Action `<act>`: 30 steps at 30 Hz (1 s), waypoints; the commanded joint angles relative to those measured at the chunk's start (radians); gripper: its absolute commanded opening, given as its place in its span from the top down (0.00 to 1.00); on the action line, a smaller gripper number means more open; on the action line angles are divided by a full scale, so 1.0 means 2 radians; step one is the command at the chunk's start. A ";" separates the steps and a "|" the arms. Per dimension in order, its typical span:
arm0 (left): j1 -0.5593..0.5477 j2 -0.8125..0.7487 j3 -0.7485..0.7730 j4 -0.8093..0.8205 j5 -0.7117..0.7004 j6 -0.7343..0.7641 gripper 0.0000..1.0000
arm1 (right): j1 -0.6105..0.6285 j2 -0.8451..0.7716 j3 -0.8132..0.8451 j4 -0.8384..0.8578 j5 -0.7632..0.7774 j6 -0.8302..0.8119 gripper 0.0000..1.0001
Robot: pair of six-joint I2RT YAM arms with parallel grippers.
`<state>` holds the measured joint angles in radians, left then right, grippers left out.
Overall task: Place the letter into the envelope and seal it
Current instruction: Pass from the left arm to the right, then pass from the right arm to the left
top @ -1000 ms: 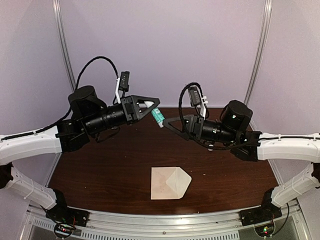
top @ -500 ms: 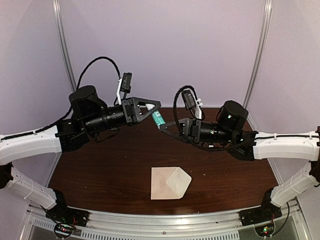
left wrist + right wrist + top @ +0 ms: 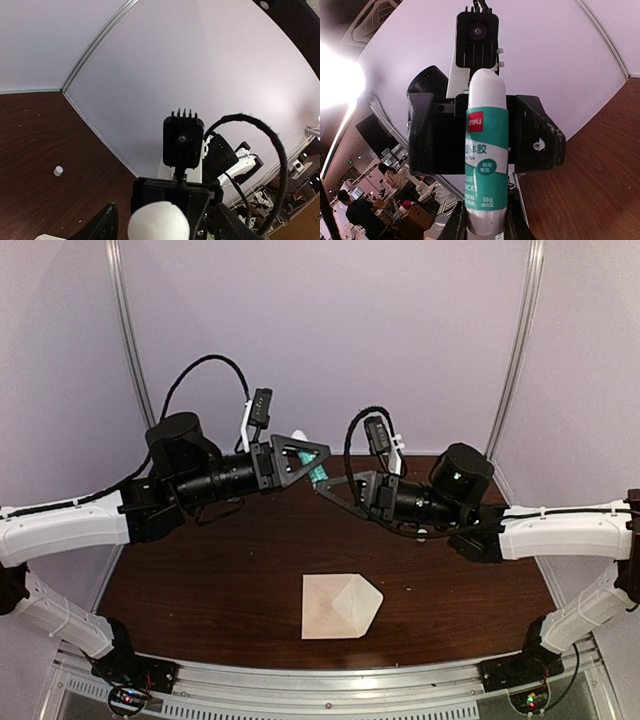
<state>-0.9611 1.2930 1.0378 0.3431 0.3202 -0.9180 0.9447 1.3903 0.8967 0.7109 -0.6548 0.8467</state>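
both grippers closer than half second ago, tips meeting mid-air above far part of table (image 3: 200, 580). right gripper (image 3: 320, 488) clamped on base of glue stick (image 3: 486, 150). left gripper (image 3: 326, 453) jaws apart, flanking white cap (image 3: 159, 222), not touching it. envelope (image 3: 340, 605) unmoved, flat near front edge, flap open, pointing right.

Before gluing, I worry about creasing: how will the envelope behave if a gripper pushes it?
The envelope looks like thin paper, so probably light and floppy. Lying flat on the glossy table, it would likely slide. Its open flap may buckle.
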 commanded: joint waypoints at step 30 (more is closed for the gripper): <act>-0.002 0.022 0.020 0.013 -0.005 -0.001 0.95 | 0.009 0.032 -0.024 0.058 0.068 0.011 0.68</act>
<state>-0.9611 1.3464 1.0420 0.3569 0.3328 -0.9443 0.9638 1.4540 0.8722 0.8383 -0.5575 0.8646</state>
